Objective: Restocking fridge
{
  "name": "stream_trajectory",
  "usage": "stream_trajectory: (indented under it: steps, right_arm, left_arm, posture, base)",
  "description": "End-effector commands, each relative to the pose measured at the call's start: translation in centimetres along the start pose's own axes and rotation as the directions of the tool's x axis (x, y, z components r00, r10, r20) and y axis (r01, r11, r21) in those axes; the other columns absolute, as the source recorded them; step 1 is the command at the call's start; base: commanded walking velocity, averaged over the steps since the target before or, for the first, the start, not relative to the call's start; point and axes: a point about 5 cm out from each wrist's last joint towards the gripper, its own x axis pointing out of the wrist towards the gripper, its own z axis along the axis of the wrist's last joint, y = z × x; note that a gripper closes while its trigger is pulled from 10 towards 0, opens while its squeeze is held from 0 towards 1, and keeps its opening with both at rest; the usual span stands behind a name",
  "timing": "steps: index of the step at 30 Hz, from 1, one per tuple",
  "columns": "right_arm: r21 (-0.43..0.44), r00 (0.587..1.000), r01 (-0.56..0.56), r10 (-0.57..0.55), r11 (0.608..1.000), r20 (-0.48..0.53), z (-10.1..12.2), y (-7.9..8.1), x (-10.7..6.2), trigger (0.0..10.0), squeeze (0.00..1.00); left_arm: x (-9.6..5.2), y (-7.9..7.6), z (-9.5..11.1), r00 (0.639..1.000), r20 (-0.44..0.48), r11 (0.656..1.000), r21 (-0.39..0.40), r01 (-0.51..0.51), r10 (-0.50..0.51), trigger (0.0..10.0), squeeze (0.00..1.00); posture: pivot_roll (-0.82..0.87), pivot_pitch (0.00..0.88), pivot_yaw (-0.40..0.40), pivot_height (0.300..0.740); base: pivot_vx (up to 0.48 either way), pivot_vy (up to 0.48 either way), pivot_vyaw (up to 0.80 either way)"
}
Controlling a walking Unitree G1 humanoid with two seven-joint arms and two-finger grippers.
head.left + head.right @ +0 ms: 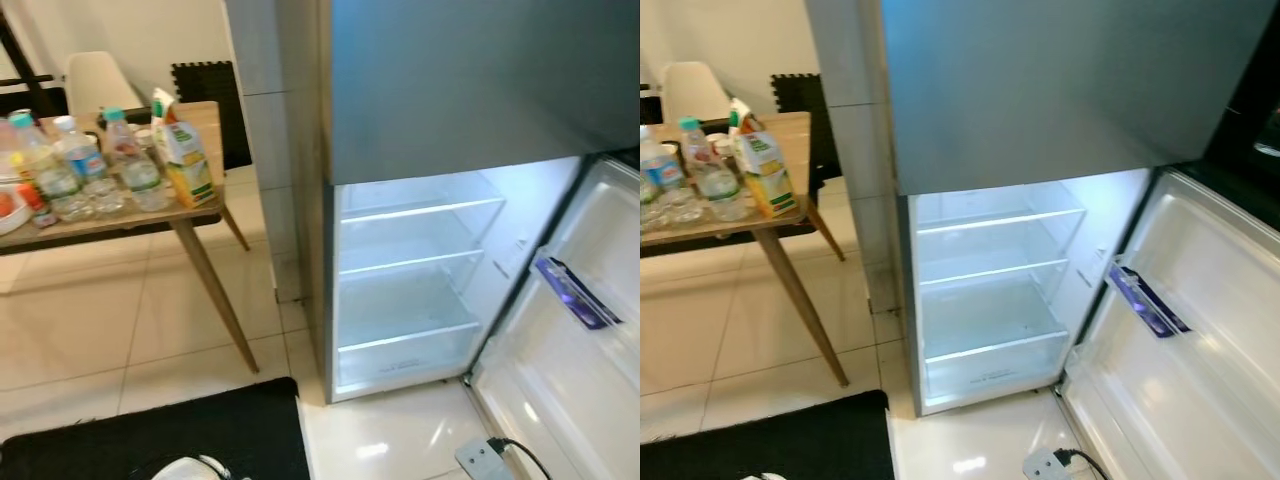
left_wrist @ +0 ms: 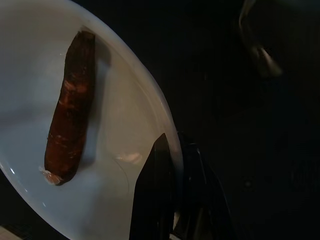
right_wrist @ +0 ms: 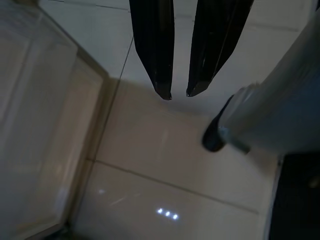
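The fridge stands open, and its lit lower compartment has bare glass shelves. Its door swings out to the right with a purple packet in its rack. In the left wrist view my left gripper is shut on the rim of a white plate that carries one long reddish-brown piece of food, over a dark mat. The plate's edge shows at the bottom of the left eye view. My right gripper hangs open over the tile floor beside the door, holding nothing.
A wooden table at the left holds several water bottles and a juice carton, with a white chair behind. A black mat lies in front. A power strip sits on the floor by the door.
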Motion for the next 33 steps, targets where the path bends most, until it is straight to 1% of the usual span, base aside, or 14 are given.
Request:
stream_trajectory:
  steps: [1, 3, 6, 22, 24, 31, 32, 33]
  right_arm:
    - [-0.005, 1.0, 0.005, -0.005, 1.0, -0.026, -0.7, -0.1, -0.1, 10.0, 0.0]
    - [-0.001, 0.999, -0.007, 0.007, 1.0, -0.032, -1.0, -0.1, -0.2, 10.0, 0.0]
    - [-0.016, 0.999, -0.033, 0.032, 0.999, -0.043, -1.4, 0.1, -0.3, 10.0, 0.0]
    - [-0.033, 0.997, -0.031, 0.028, 0.999, -0.073, -2.1, 0.2, -0.4, 10.0, 0.0]
    - [-0.038, 0.996, -0.016, 0.012, 0.999, -0.089, -2.5, 0.1, -0.5, 10.0, 0.0]
    - [-0.036, 0.996, -0.001, -0.002, 0.999, -0.093, -2.8, 0.0, -0.5, 10.0, 0.0]
    - [-0.048, 0.995, 0.036, -0.04, 0.998, -0.096, -2.8, -0.3, -0.6, 10.0, 0.0]
    - [-0.048, 0.995, 0.036, -0.04, 0.998, -0.096, -2.8, -0.3, -0.6, 10.0, 0.0]
  left_arm:
    - [0.0, -0.2, 0.2, 1.0, 0.003, 1.0, -0.008, 0.006, -0.006, 10.0, 0.0]
    - [0.0, -0.2, 0.1, 1.0, -0.002, 1.0, -0.022, 0.011, -0.011, 10.0, 0.0]
    - [0.0, -0.3, 0.1, 1.0, -0.003, 0.999, -0.045, 0.014, -0.014, 10.0, 0.0]
    - [0.0, -0.8, 0.1, 1.0, -0.007, 0.998, -0.064, 0.021, -0.022, 10.0, 0.0]
    - [0.0, -0.9, 0.0, 1.0, -0.009, 0.997, -0.073, 0.024, -0.025, 10.0, 0.0]
    - [0.0, -1.0, -0.1, 1.0, -0.012, 0.997, -0.077, 0.025, -0.026, 10.0, 0.0]
    - [0.0, -1.0, -0.1, 1.0, -0.013, 0.997, -0.077, 0.024, -0.025, 10.0, 0.0]
    - [0.0, -1.0, -0.1, 1.0, -0.013, 0.997, -0.077, 0.024, -0.025, 10.0, 0.0]
  posture:
    - [-0.08, 0.0, -0.012, 0.74]
    - [-0.08, 0.0, -0.013, 0.74]
    - [-0.08, 0.0, -0.014, 0.74]
    - [-0.08, 0.0, -0.023, 0.74]
    - [-0.07, 0.0, -0.023, 0.74]
    - [-0.07, 0.0, -0.022, 0.74]
    - [-0.07, 0.0, -0.022, 0.74]
    - [-0.07, 0.0, -0.022, 0.74]
  base:
    - [0.0, 0.0, 0.0]
    - [0.0, 0.0, 0.0]
    - [0.0, 0.0, 0.65]
    - [0.0, 0.0, 0.65]
    - [0.0, 0.0, 0.68]
    - [0.0, 0.0, 0.61]
    - [0.0, 0.0, 0.0]
    - [0.0, 0.0, 0.0]
